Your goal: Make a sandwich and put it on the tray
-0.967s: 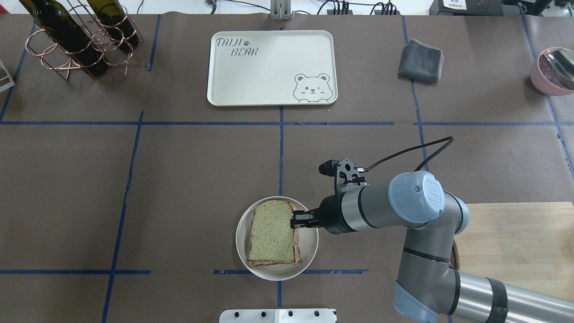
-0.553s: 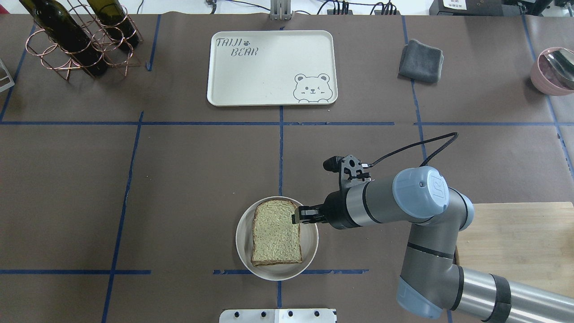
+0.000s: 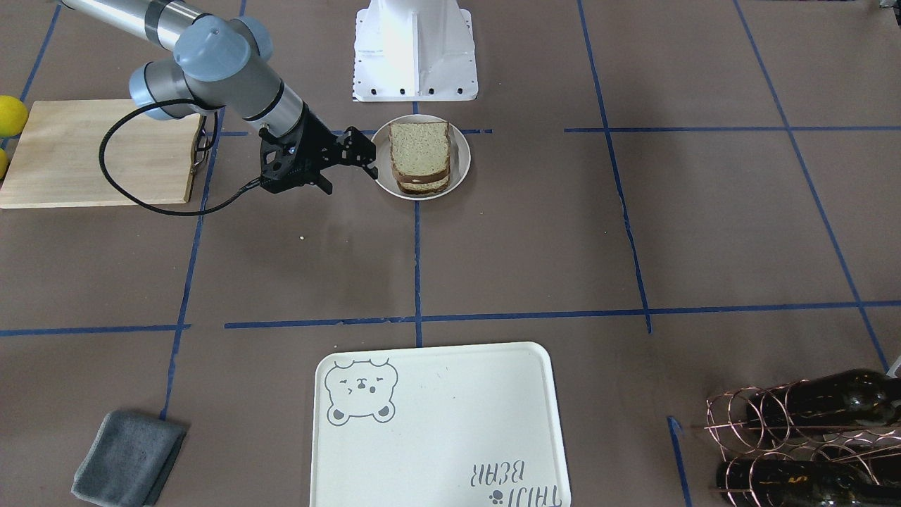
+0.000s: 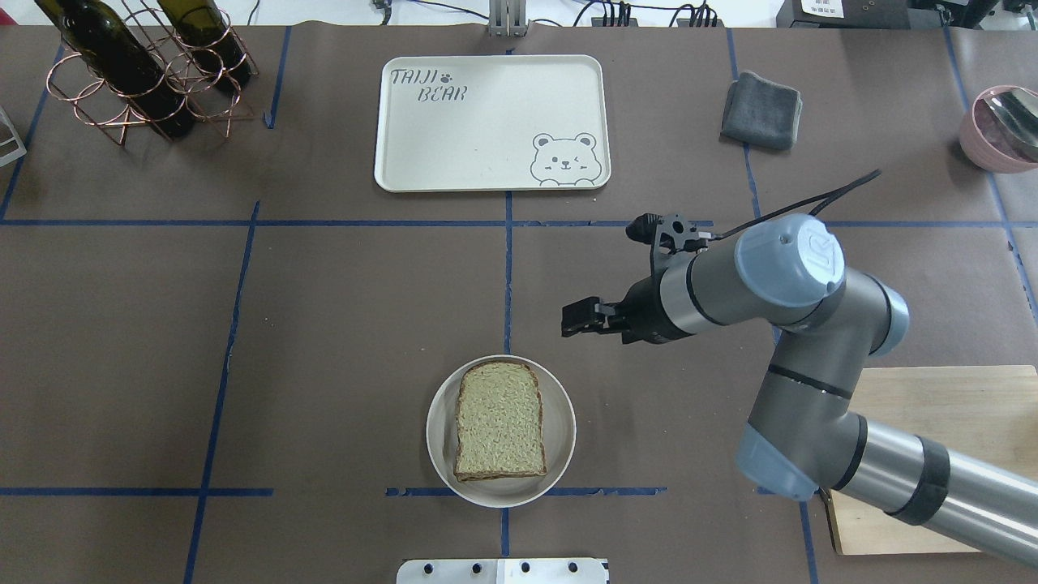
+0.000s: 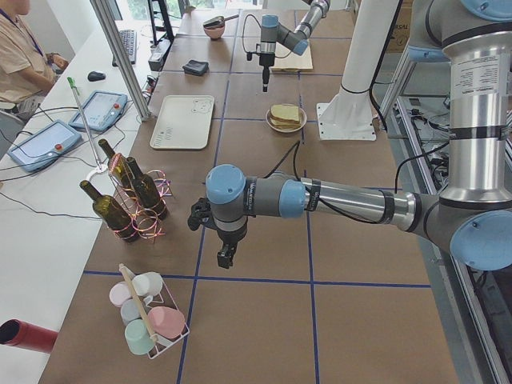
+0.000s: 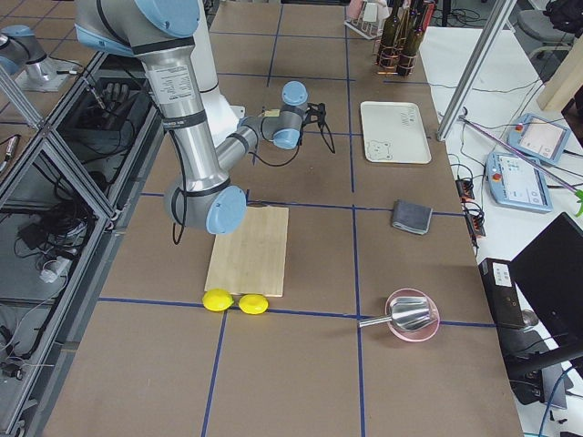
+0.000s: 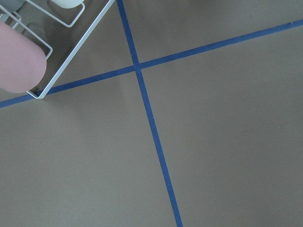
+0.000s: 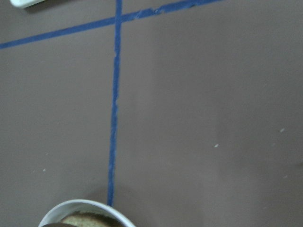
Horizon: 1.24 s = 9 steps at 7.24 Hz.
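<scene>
The sandwich (image 4: 499, 430) lies on a round white plate (image 4: 564, 430) near the table's front centre, speckled bread on top. In the front-facing view, two stacked slices (image 3: 420, 156) show with a pale layer between them. My right gripper (image 4: 568, 320) hangs open and empty in the air, beyond the plate and to its right, clear of the bread. The cream bear tray (image 4: 486, 122) lies bare at the far centre. My left gripper (image 5: 224, 258) shows only in the exterior left view, so I cannot tell whether it is open or shut.
A copper rack with wine bottles (image 4: 138, 65) stands far left. A grey cloth (image 4: 761, 109) and a pink bowl with a spoon (image 4: 1001, 126) are far right. A wooden cutting board (image 4: 941, 422) lies under the right arm. A cup rack (image 5: 148, 320) stands near the left arm.
My right gripper let go of the top slice's edge and drew back up and away from the plate. The top slice now lies squarely on the stack.
</scene>
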Available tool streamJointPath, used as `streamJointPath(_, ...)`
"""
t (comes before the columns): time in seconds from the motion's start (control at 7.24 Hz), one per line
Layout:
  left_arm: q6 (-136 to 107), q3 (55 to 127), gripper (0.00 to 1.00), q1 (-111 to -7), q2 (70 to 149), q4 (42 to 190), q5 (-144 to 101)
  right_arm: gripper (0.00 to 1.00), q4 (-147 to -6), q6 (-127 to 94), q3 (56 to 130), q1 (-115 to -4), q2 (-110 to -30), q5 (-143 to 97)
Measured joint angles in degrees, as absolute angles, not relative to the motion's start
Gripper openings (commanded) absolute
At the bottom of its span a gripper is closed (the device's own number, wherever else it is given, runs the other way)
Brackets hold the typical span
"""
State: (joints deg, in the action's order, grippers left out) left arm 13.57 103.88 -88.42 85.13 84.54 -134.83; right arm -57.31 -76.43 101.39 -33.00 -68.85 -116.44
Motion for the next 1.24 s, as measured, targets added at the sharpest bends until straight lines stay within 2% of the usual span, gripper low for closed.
streamJointPath(0.28,13.23,104.55,1.0,-87.56,88.18,84.36,-134.8,1.0,-68.99,-67.03,105.38,-41.18,-71.21,-122.14)
streamJointPath(0.55,13.09,104.8,1.0,-87.29,91.68,86.43,-134.76,1.0,-76.7,-48.7,107.55,-48.89,-77.77,-125.33)
streamJointPath(0.97,12.73,104.76,1.0,-86.99,93.72,92.57,-138.23,1.0,-82.21,-14.77,103.74,-67.07,-86.79,-132.93)
streamJointPath(1.24,9.46,105.35,1.0,-84.02,93.64,98.12,-142.59,1.0,-87.4,4.65,98.4,-78.83,-89.2,-134.38)
